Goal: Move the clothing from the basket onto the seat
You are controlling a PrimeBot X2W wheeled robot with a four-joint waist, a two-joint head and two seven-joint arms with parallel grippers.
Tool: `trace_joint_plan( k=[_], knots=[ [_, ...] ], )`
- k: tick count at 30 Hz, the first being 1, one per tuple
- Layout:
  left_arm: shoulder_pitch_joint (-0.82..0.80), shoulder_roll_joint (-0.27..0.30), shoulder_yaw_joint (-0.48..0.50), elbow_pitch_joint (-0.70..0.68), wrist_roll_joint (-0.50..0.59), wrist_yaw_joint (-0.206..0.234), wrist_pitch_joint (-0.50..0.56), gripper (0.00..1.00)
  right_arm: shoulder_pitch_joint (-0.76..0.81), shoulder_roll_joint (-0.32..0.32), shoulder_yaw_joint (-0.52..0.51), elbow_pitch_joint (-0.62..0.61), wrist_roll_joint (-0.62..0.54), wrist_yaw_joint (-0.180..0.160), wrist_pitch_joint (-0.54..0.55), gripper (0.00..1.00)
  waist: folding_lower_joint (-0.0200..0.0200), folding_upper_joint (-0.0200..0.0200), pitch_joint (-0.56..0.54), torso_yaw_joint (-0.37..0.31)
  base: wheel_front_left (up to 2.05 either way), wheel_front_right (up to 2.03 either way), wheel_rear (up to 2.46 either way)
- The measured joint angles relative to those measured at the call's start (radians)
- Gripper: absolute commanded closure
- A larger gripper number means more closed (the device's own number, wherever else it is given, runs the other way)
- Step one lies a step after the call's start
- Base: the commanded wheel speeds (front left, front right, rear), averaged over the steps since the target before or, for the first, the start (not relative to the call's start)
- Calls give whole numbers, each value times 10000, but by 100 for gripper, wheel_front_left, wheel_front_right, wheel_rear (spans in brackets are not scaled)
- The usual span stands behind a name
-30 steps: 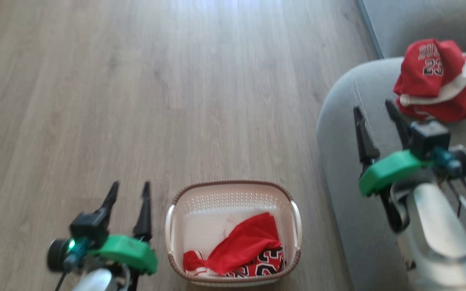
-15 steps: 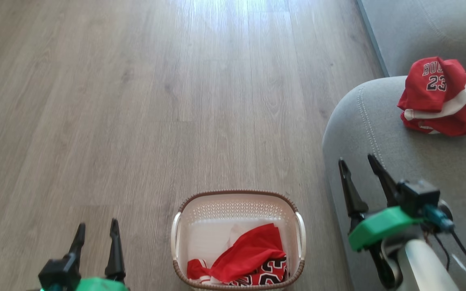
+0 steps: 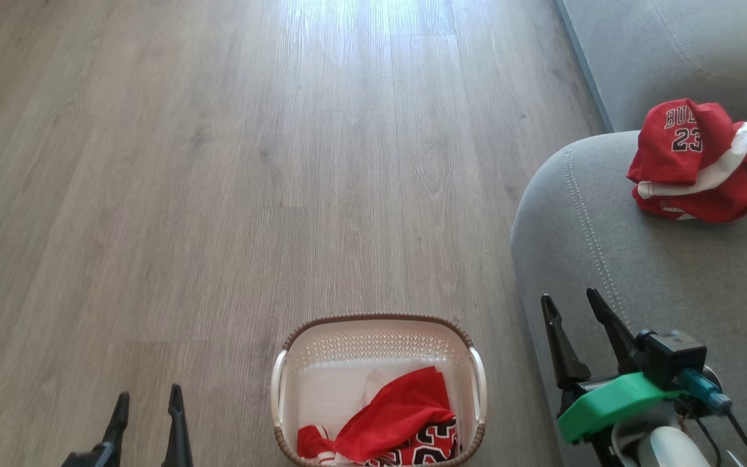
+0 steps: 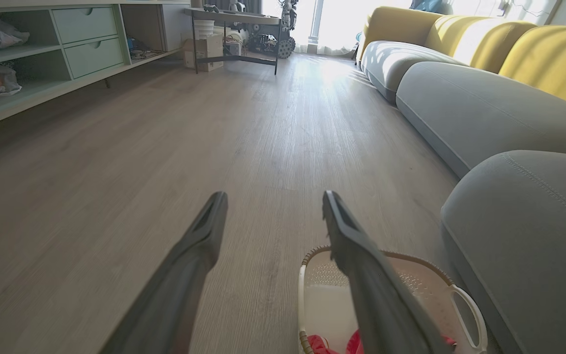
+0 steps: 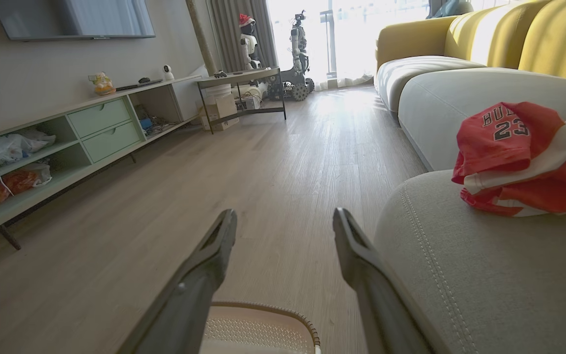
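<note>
While both arms hang low, the basket [image 3: 380, 319] sits on the wood floor [image 3: 283, 162] right in front of the robot. It is just beside the big grey seat [image 3: 639, 259]. A red jersey [image 3: 393, 415] lies inside the basket, bunched up toward the near right side. Black and white letters peek out from under it. The far left part of the basket's bottom is bare and white.

A second jersey [image 3: 698, 162] lies on the seat in a crumpled heap. Its number 23 faces up and a white strip runs across it. It is well apart from the basket.

The left gripper [image 3: 148, 393] is low down, over the floor to the left of the basket. Its two dark fingers are spread apart and hold nothing.

The right gripper [image 3: 568, 296] is to the right of the basket, by the front edge of the seat cushion. Its fingers are spread apart too, with nothing between them. The second jersey lies farther along the seat and does not touch them.

From the right wrist, the basket's brown rim shows low down between the two fingers. Yellow back cushions [image 5: 548, 44] stand behind the seat. A long low shelf [image 5: 91, 128] with pale green drawers stands across the room.
</note>
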Motion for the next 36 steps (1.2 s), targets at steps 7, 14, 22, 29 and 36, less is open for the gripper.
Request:
trace_joint_plan(
  k=[7, 14, 22, 29, 36],
  knots=[
    [7, -244, 192, 119, 221, -205, 0, 0, 0, 4, -4, -25, -6, 0, 0, 0, 0, 0, 24, -2, 0, 0, 0],
    [7, -337, 437, 207, 330, -380, 0, 0, 0, 4, -4, -23, -19, 0, 0, 0, 0, 0, 54, 7, 0, 0, 0],
    [6, -464, 508, 332, 493, -552, 0, 0, -1, 4, -42, -23, -19, 0, 0, 0, 0, 0, 129, -2, 0, 0, 0],
    [-27, -514, 449, 522, 625, -729, 0, 0, -2, 12, -353, -65, -125, 0, 0, 0, 0, 0, 313, 0, 0, 0, 0],
    [-543, -665, -2, 1066, 794, -1037, 27, 0, -48, 38, -1039, -451, -309, 0, 0, 0, 0, 0, 739, -75, 0, 0, 0]
  ],
)
